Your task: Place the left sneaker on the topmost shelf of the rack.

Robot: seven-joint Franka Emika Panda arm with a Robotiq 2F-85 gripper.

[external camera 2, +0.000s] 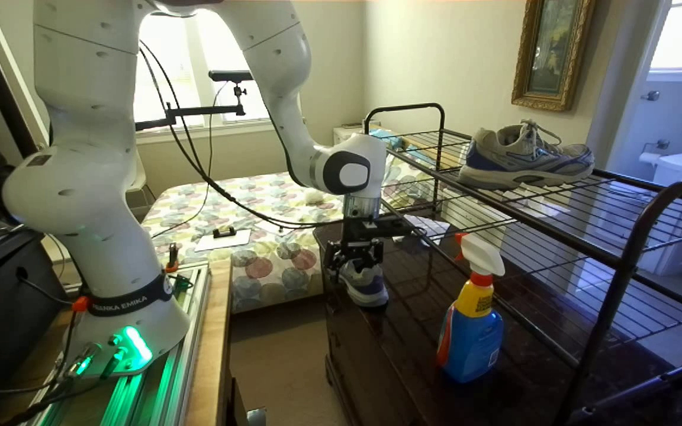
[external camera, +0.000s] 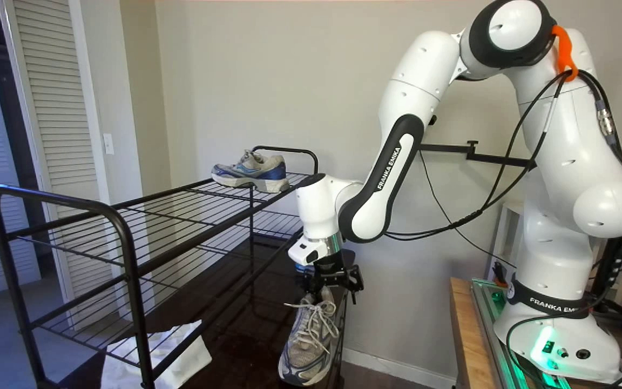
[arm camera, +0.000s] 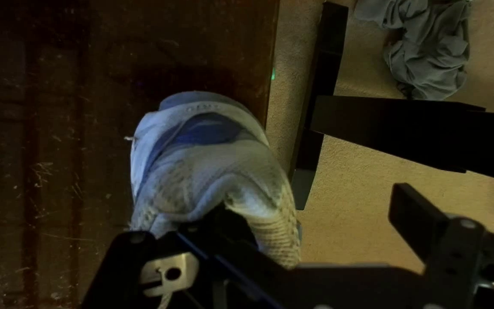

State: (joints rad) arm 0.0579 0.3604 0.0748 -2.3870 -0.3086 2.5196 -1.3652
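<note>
You have the end effector [external camera: 334, 290] spread wide with nothing clamped, one finger [arm camera: 418, 221] outside the left running sneaker [external camera: 306, 346] beneath it on the worktop [external camera: 241, 346], the other apparently inside, presumably to pinch the collar [arm camera: 251, 204] before lifting to the topmost shelf [external camera: 173, 216] above.

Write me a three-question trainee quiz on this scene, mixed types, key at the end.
1. Multiple choice. How many shoes rest on the topmost shelf?
A) none
B) one
C) two

2. True or false. The spray bottle is lying on its side.

3. Short answer. What is the gripper closest to?

Key:
1. B. Only the upper sneaker is up there.
2. False. It stands upright.
3. The lower sneaker, the one that is not on the shelf.
</note>
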